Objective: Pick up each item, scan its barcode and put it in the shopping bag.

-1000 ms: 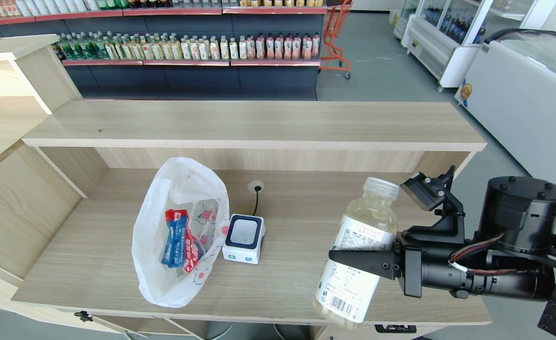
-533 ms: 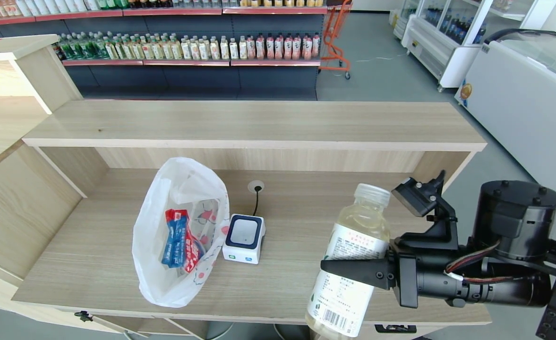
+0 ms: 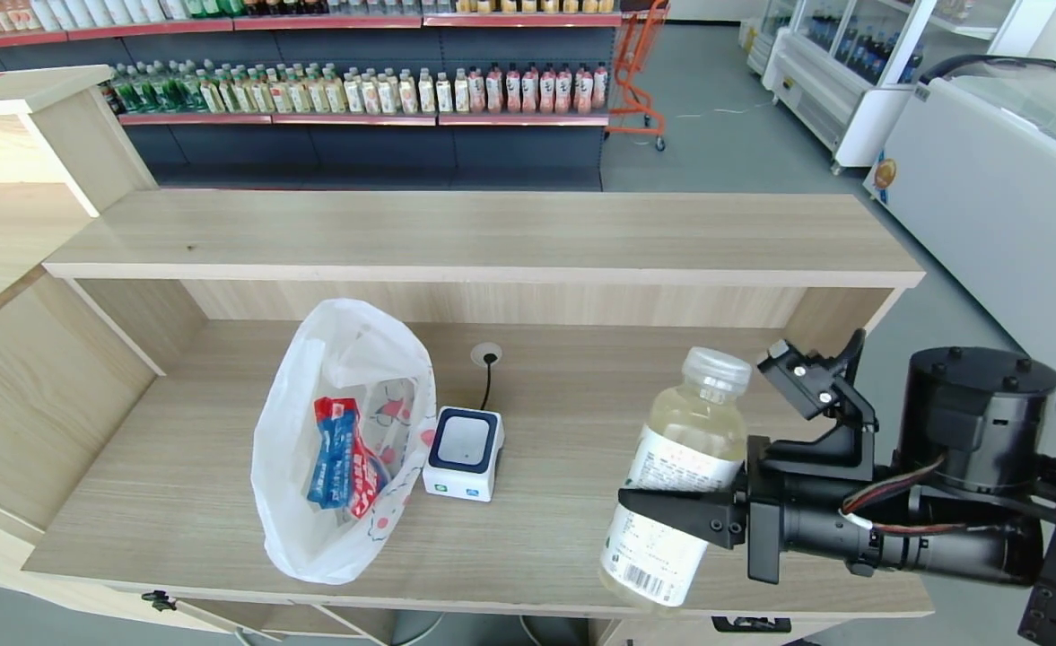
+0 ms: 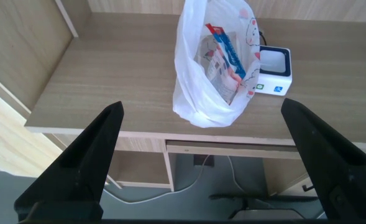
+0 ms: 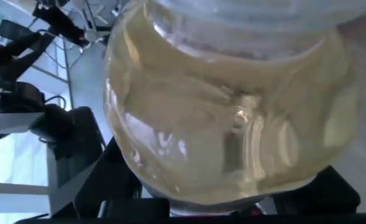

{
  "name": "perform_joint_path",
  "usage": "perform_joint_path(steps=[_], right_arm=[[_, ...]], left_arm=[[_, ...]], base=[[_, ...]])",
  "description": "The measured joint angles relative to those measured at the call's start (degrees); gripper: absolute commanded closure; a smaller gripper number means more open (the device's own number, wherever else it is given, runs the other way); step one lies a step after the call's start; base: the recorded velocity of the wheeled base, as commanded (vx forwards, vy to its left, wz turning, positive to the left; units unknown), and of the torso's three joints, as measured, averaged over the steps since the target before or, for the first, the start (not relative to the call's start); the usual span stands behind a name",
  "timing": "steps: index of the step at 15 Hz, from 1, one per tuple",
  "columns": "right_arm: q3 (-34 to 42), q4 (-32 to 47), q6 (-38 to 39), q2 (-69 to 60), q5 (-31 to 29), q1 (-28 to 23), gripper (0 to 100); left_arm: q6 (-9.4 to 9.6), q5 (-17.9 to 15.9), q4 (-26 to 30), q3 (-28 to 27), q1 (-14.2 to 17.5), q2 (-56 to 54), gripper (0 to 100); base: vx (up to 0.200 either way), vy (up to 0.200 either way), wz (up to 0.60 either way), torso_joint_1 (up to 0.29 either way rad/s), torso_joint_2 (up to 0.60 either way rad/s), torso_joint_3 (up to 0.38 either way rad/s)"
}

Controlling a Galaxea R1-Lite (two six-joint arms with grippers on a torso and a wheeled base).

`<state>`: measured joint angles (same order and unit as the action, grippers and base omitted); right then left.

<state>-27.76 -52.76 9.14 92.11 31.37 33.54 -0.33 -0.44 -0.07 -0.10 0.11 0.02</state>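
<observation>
My right gripper [image 3: 671,502] is shut on a clear bottle [image 3: 682,475] of pale yellow drink with a white label, held tilted above the counter's front right part, barcode facing up and toward me. The bottle's shoulder [image 5: 232,112] looms close in the right wrist view. The white barcode scanner [image 3: 463,452] sits mid-counter, left of the bottle. Beside it stands the white shopping bag [image 3: 341,440], open, with a red and blue packet [image 3: 341,453] inside. My left gripper [image 4: 204,162] hangs open, apart from and in front of the counter edge, with the bag [image 4: 217,62] and scanner [image 4: 273,62] beyond it.
The wooden counter [image 3: 178,484] has a raised back ledge [image 3: 483,238] and a side wall on the left. A cable runs from the scanner to a grommet hole [image 3: 485,353]. Shelves of bottles [image 3: 357,90] and freezers [image 3: 994,170] stand far behind.
The right gripper with the bottle dipped and shifted left, then rose a little and moved back right. The bottle's tilt changed slightly. Bag and scanner stayed put.
</observation>
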Motion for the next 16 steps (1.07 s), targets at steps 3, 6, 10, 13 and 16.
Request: perform_joint_path(steps=[3, 6, 10, 13, 16], right_arm=[[1.52, 0.62, -22.09, -1.18, -12.48, -6.73, 100], [2.85, 0.51, -34.84, -4.38, -15.12, -11.08, 100], [3.78, 0.38, -43.04, -6.47, -15.14, -14.34, 100], [4.45, 0.4, -42.89, -7.39, -15.17, -14.82, 100], [5.5, 0.38, -41.37, -8.0, -14.75, -14.82, 100]], left_arm=[[0.0, 0.0, 0.0, 0.0, 0.0, 0.0, 0], [0.0, 0.0, 0.0, 0.0, -0.01, 0.0, 0], [0.0, 0.0, 0.0, 0.0, 0.0, 0.0, 0], [0.33, -0.07, 0.0, 0.0, 0.05, 0.0, 0], [0.38, -0.05, 0.0, 0.0, 0.05, 0.0, 0]], base=[[0.0, 0.0, 0.0, 0.0, 0.0, 0.0], [0.0, 0.0, 0.0, 0.0, 0.0, 0.0], [0.0, 0.0, 0.0, 0.0, 0.0, 0.0], [0.0, 0.0, 0.0, 0.0, 0.0, 0.0], [0.0, 0.2, 0.0, 0.002, 0.0, 0.002]])
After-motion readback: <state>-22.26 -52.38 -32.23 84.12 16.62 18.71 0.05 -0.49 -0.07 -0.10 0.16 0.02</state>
